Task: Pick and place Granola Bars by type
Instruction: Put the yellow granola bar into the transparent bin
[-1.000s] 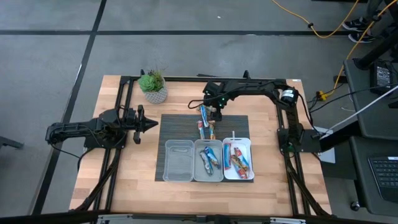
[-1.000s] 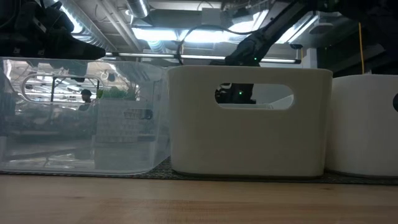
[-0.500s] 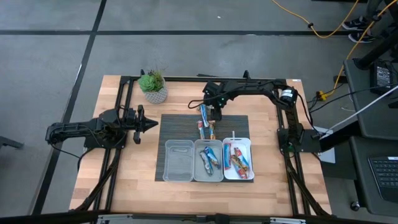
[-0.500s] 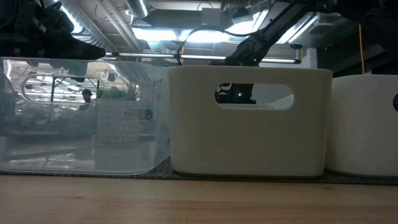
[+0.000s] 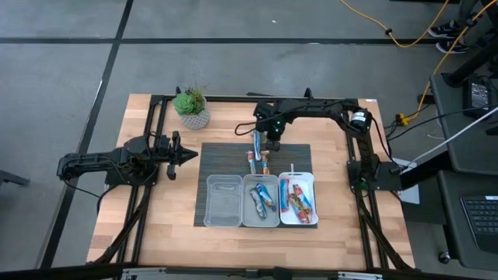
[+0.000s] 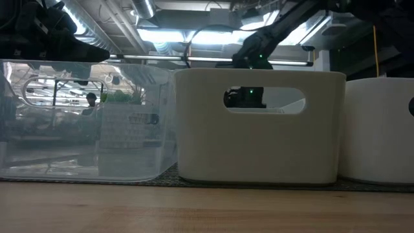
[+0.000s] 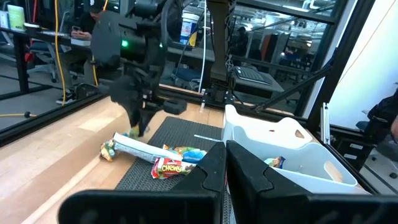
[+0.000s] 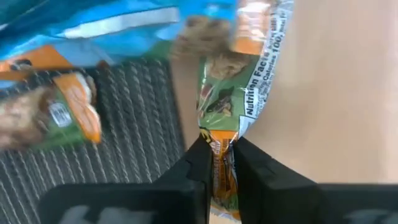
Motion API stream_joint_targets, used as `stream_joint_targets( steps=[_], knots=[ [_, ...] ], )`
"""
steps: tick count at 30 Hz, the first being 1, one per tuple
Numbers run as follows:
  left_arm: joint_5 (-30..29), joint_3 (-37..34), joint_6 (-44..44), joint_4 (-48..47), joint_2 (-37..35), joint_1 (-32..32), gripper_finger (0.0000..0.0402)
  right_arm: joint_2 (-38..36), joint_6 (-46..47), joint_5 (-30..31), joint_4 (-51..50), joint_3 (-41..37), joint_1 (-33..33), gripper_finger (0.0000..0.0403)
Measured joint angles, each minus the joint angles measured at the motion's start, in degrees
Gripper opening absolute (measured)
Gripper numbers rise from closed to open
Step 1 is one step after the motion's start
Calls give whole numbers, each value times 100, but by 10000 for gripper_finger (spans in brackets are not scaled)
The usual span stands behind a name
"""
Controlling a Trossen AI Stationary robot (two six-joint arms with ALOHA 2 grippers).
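Several loose Granola Bars (image 5: 259, 155) lie on the dark ribbed mat (image 5: 222, 159) at its far middle. My right gripper (image 5: 272, 145) points down over them and is shut on a green-and-orange bar (image 8: 239, 74). A blue-wrapped bar (image 8: 93, 25) and another orange-and-green one (image 8: 43, 112) lie beside it. More bars fill the middle tray (image 5: 261, 201) and the right tray (image 5: 297, 198); the clear left tray (image 5: 223, 201) holds none. My left gripper (image 7: 225, 168) waits shut and level at the table's left, touching nothing. My right gripper pinches the crimped end of the green-and-orange bar's wrapper (image 8: 221, 142) between its two fingers, coming from above and pointing down. The bar runs away from the fingers, over the mat's edge and the bare wood. Whether it is lifted clear, I cannot tell.
A small potted plant (image 5: 191, 107) stands at the far left of the wooden table (image 5: 156, 210). The three trays sit side by side on the mat's near half. Bare wood lies left and right of the mat.
My right hand has tipped a little at the wrist while staying over the loose bars at the mat's far middle. The bars in the trays have kept their places.
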Motion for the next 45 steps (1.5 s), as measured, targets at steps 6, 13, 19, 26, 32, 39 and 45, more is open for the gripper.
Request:
stream_joint_targets(
  steps=[6,13,19,26,32,39,45],
  knots=[
    [0,1,0,0,-1,-1,6,-391,12,368,-417,135,-18,51],
    [0,-1,0,0,1,1,6,-1183,311,433,-577,137,-89,40],
    [2,-1,0,0,1,0,6,-1892,431,237,-331,137,-88,44],
    [0,2,0,1,0,1,6,-2453,444,-770,466,142,10,39],
    [-17,0,-2,55,0,-1,6,-2694,422,-880,703,74,253,41],
    [-185,-1,-108,843,1,1,6,-3166,532,-908,1918,-1081,669,34],
    [-716,-1,-345,1510,-2,-1,6,-3674,1404,-959,4643,-2730,1035,44]
  ],
)
